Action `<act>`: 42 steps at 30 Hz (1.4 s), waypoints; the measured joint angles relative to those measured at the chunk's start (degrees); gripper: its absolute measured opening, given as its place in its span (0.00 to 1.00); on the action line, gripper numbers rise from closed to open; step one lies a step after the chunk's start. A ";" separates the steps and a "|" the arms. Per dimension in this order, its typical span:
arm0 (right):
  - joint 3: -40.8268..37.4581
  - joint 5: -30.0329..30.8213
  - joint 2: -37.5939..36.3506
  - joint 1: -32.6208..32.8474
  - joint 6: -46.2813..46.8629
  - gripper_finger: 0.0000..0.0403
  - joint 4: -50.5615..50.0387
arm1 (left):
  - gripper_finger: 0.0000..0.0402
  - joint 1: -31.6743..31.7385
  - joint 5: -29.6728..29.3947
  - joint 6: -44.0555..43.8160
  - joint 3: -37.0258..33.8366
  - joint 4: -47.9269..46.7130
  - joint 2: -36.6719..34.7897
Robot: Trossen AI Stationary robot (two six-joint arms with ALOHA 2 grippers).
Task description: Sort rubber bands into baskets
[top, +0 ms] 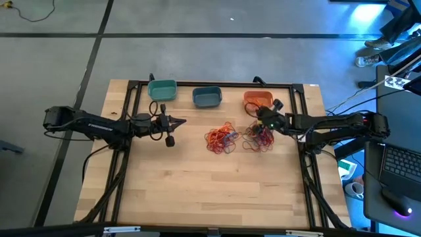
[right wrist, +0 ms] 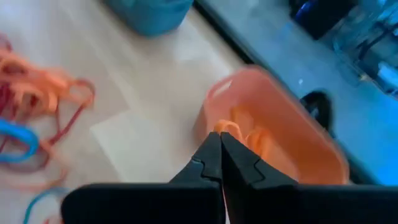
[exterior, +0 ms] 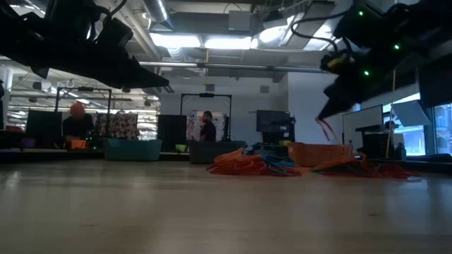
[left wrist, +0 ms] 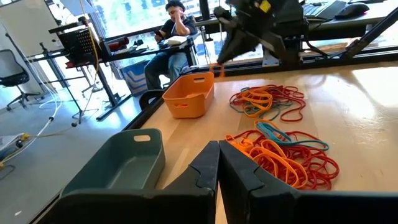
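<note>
Rubber bands: one orange band [exterior: 326, 129] hangs pinched in the right gripper [top: 260, 117] beside the orange basket [top: 257, 99]; left gripper [top: 183, 120] closed, empty.

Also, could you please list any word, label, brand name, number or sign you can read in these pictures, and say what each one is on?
None can be read.
The teal basket, slate blue basket and orange basket show no lettering.
The wooden table carries no marks.
The screens and shelves in the room behind, seen in the low view, are too small and blurred to read.
</note>
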 joint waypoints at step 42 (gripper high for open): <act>3.27 -41.68 0.00 -21.30 0.29 0.45 -5.06 | 0.01 -0.01 0.01 -0.10 0.00 0.00 0.00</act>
